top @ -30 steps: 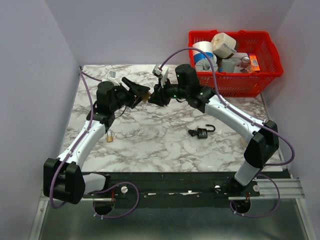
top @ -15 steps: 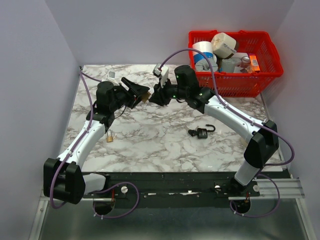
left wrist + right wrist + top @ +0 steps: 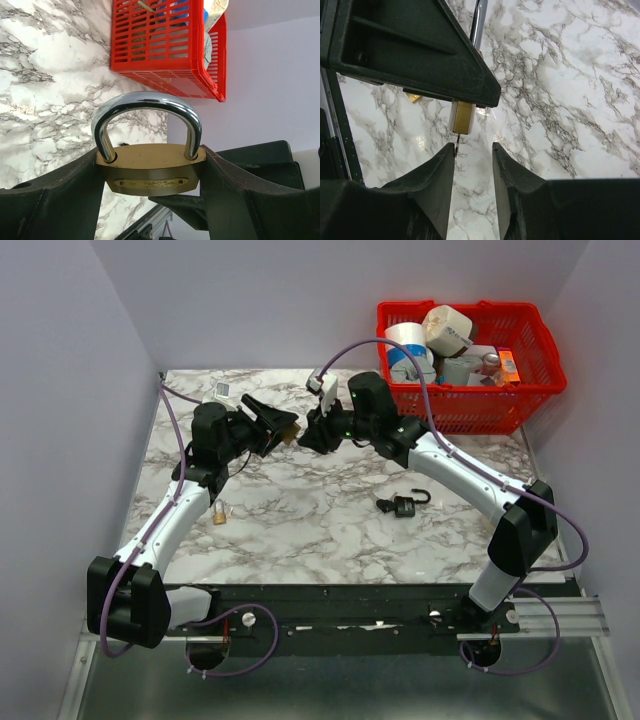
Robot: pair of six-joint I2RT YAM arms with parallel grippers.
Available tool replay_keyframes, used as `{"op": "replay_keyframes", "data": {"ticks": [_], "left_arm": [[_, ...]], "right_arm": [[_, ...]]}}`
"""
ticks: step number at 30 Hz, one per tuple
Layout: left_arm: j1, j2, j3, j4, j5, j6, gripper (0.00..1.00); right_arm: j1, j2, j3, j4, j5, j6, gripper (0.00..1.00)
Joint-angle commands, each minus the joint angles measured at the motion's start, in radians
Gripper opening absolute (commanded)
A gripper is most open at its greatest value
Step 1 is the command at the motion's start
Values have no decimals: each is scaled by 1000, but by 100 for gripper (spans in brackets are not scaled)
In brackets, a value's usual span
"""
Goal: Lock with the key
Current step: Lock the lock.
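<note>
Half done, seemingly: clamping brass padlock [image 3: 150, 172] in left gripper [image 3: 279, 426]; nosing key [image 3: 455, 146] underneath, right gripper [image 3: 473, 160] slightly parted, hold unclear; turn pending.

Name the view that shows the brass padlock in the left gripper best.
Left wrist: the brass padlock fills the centre, body and shackle plain, clamped in the left gripper. Top external shows only a brass speck at the gripper's tip. Right wrist shows only its bottom end and part of the shackle.

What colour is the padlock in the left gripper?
Brass padlock body, chrome shackle; clearest in left wrist view.
</note>
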Motion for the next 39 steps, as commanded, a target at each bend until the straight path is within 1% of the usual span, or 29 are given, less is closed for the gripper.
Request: {"op": "replay_keyframes", "data": {"ticks": [1, 5, 8, 13, 18, 19, 20, 23, 29, 39], "left_arm": [[4, -19, 47, 72, 7, -31, 4], [4, -14, 48, 68, -3, -42, 4], [4, -16, 53, 67, -6, -48, 4], [4, -8, 59, 67, -12, -58, 4], [4, -4, 64, 70, -17, -66, 4], [4, -4, 62, 71, -17, -66, 4], [4, -5, 62, 72, -17, -66, 4], [4, -5, 62, 61, -24, -65, 4], [15, 6, 79, 19, -76, -68, 4], [99, 64, 143, 9, -130, -78, 4]], "right_arm": [[7, 14, 37, 2, 11, 11, 42], [17, 23, 42, 3, 19, 10, 41], [20, 30, 42, 5, 25, 8, 37], [29, 34, 45, 5, 30, -1, 36], [34, 42, 51, 3, 41, -1, 29], [34, 42, 50, 3, 42, -1, 26], [34, 42, 50, 5, 48, -1, 16], [34, 40, 53, 5, 62, 2, 1], [40, 13, 12, 32, 57, 17, 1], [67, -33, -85, 46, 31, 74, 1]]}}
